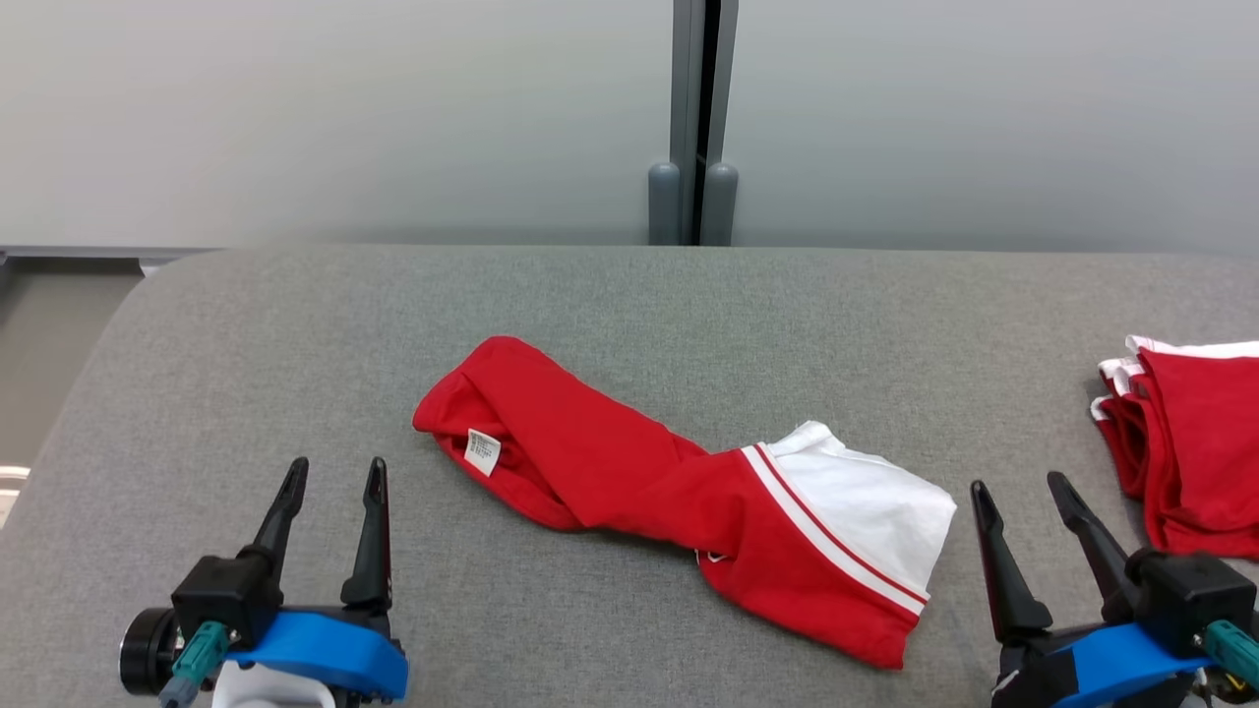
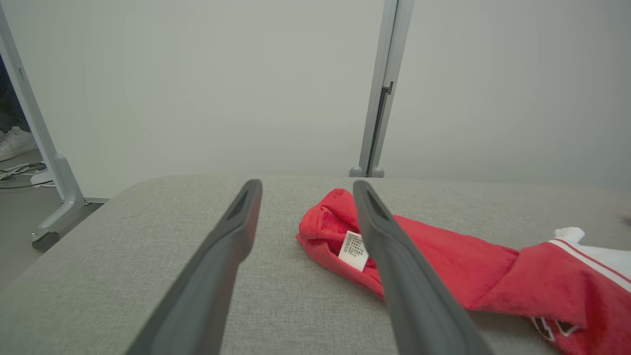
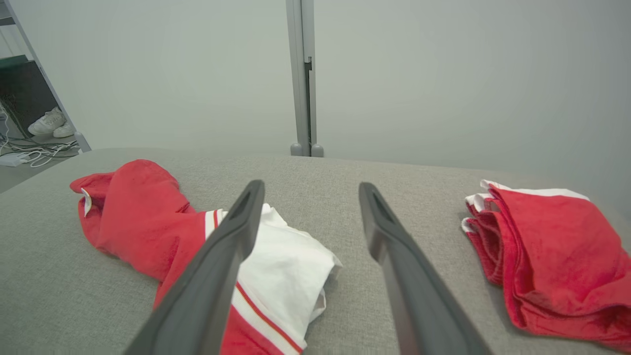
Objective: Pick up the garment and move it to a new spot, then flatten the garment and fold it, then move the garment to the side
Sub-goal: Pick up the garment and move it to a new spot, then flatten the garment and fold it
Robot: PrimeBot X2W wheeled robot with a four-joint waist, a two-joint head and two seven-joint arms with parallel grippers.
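Nearest to me, both sets of jaws are hovering over the near edge of the grey table (image 1: 590, 295). The left jaws are at the near left and the right jaws at the near right. Each is standing wide apart and holding nothing.

Between them, a little farther out, the garment (image 1: 629, 472) is lying in the middle of the table, touching neither. It is red cloth, twisting like a rope at its middle. A white tag (image 1: 482, 451) is showing at its far-left end, and a white panel (image 1: 866, 511) is bunching at its near-right end. A stack of folded red garments (image 1: 1200, 452) is sitting well apart at the right edge.

As I judge it, I am preparing the first pickup. To do it well, I am planning to take one end in each set of jaws, lifting evenly so the twist is unwinding rather than tightening, and staying clear of the folded stack.
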